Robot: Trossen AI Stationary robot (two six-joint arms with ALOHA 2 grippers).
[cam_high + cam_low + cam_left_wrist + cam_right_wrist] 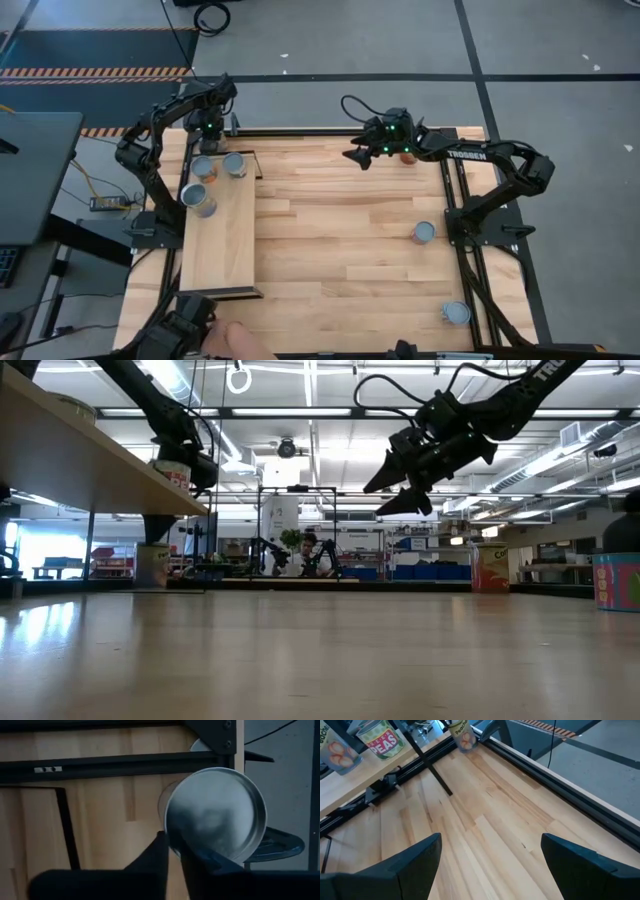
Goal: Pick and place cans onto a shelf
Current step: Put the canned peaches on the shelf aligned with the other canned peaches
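The shelf (pixel 222 240) is a pale board with a black frame on the table's left side. Three cans (pixel 234 165) (pixel 195 194) (pixel 205 208) stand on its far half. My left gripper (pixel 207 142) is at the shelf's far end, shut on a silver-topped can (pixel 215 812), which also shows in the low view (pixel 172 473). My right gripper (pixel 360 156) hangs open and empty above the table's far middle (pixel 490 865). One orange-sided can (pixel 407 155) stands under the right arm. Two more cans (pixel 424 232) (pixel 456 313) stand on the table's right side. My left gripper pinches the can at the edge of its top rim (pixel 172 840) between its two fingers (pixel 161 851), which stand close together. The fingers come from above, slanting down. Whether the can's bottom rests on the shelf, I cannot tell.
Black frame rails run along the table's far and right edges (pixel 455 190). The right wrist view shows labelled cans (pixel 382 740) (pixel 462 734) on the shelf beyond a black bar. Bare tabletop (pixel 340 240) lies between shelf and right arm. Something pale, perhaps a person's hand (pixel 238 343), shows at the near edge.
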